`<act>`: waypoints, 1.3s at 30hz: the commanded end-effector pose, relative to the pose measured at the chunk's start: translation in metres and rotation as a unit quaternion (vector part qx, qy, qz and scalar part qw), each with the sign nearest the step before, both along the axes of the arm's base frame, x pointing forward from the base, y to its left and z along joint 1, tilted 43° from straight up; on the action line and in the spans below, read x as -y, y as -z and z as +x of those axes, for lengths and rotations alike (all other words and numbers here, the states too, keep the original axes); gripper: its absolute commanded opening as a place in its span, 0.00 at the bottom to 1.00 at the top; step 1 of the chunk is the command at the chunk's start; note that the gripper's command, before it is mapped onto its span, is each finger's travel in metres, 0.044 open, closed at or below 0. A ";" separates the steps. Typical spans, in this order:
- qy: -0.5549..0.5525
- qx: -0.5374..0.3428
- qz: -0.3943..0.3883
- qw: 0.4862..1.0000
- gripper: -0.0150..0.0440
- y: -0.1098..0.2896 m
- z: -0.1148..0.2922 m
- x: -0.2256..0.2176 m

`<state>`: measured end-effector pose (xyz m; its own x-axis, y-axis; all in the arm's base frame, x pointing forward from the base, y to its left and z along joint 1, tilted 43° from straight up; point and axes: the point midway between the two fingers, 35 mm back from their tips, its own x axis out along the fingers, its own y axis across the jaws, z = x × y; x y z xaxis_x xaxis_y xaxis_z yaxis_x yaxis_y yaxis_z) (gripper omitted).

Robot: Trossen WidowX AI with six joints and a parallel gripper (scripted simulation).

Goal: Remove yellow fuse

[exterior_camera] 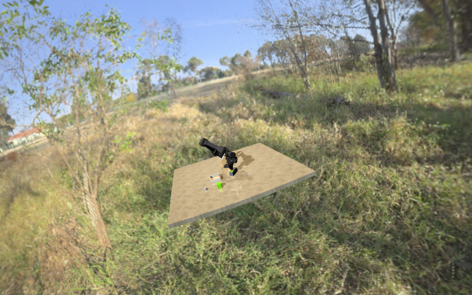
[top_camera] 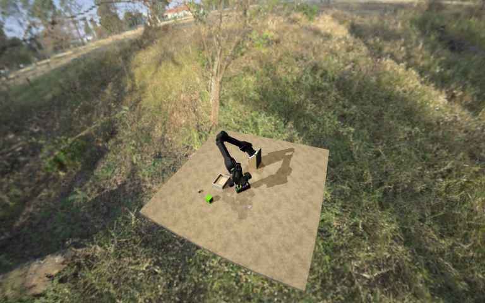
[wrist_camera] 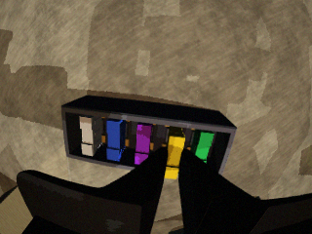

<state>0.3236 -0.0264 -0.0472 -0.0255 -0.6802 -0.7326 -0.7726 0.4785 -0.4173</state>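
Note:
In the wrist view the black fuse block (wrist_camera: 217, 124) holds a row of fuses: white (wrist_camera: 86, 136), blue (wrist_camera: 115, 139), purple (wrist_camera: 142, 143), yellow (wrist_camera: 175, 155) and green (wrist_camera: 205, 146). My gripper (wrist_camera: 174, 154) is shut on the yellow fuse, which stands a little raised out of its slot between the two black fingers. In the top view the gripper (top_camera: 241, 185) hangs right over the block (top_camera: 243, 188), and the tan tray (top_camera: 221, 180) lies just left of it. The exterior view shows the gripper (exterior_camera: 232, 170) and the tray (exterior_camera: 216, 177) small.
A green cube (top_camera: 209, 199) (exterior_camera: 219, 185) lies in front of the tray. A tan upright box (top_camera: 254, 158) stands behind the arm. Two small grey bits (top_camera: 199, 190) (top_camera: 249, 206) lie on the brown board (top_camera: 271, 231).

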 end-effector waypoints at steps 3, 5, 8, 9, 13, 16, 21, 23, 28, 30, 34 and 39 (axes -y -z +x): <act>0.001 0.002 0.002 1.000 0.25 -0.003 0.001 -0.003; 0.001 0.002 0.002 1.000 0.25 -0.004 0.001 -0.004; 0.001 0.002 0.002 1.000 0.25 -0.005 0.001 -0.005; 0.001 0.002 0.002 1.000 0.25 -0.005 0.001 -0.005; 0.001 0.002 0.002 1.000 0.25 -0.007 0.001 -0.007; 0.001 0.002 0.002 1.000 0.25 -0.008 0.001 -0.008; 0.001 0.002 0.002 1.000 0.25 -0.010 0.001 -0.009; 0.001 0.002 0.002 1.000 0.25 -0.010 0.001 -0.010; 0.001 0.001 0.002 1.000 0.25 -0.012 0.001 -0.012; 0.000 0.001 0.002 1.000 0.25 -0.013 0.001 -0.012; 0.000 0.001 0.001 1.000 0.25 -0.015 0.001 -0.014; 0.000 0.001 0.001 1.000 0.25 -0.016 0.001 -0.015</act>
